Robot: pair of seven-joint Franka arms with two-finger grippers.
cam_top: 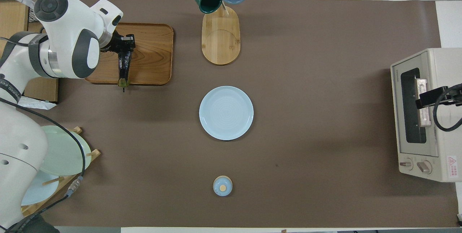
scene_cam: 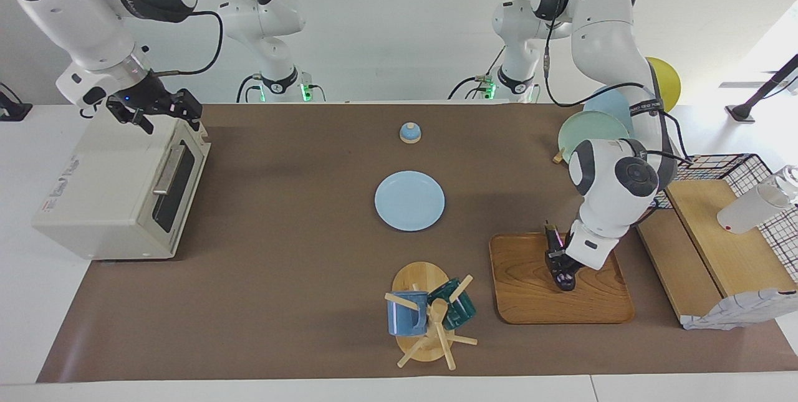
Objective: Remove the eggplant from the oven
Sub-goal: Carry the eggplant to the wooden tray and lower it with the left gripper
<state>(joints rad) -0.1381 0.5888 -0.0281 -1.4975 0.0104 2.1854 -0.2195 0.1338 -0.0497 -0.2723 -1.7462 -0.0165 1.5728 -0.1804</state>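
Wooden tray (scene_cam: 580,302) — blue plate (scene_cam: 409,201)

Left hand (scene_cam: 559,263) clamping eggplant (scene_cam: 554,251) over wooden tray (scene_cam: 561,296), oven (scene_cam: 118,190) door closed

The table carries one oven (scene_cam: 118,187), one eggplant (cam_top: 123,67), one wooden tray (scene_cam: 542,293), one blue plate (scene_cam: 409,201) lying flat, two mugs (scene_cam: 406,315) on one mug tree (scene_cam: 436,327), one small bell (scene_cam: 409,133), and two grippers.
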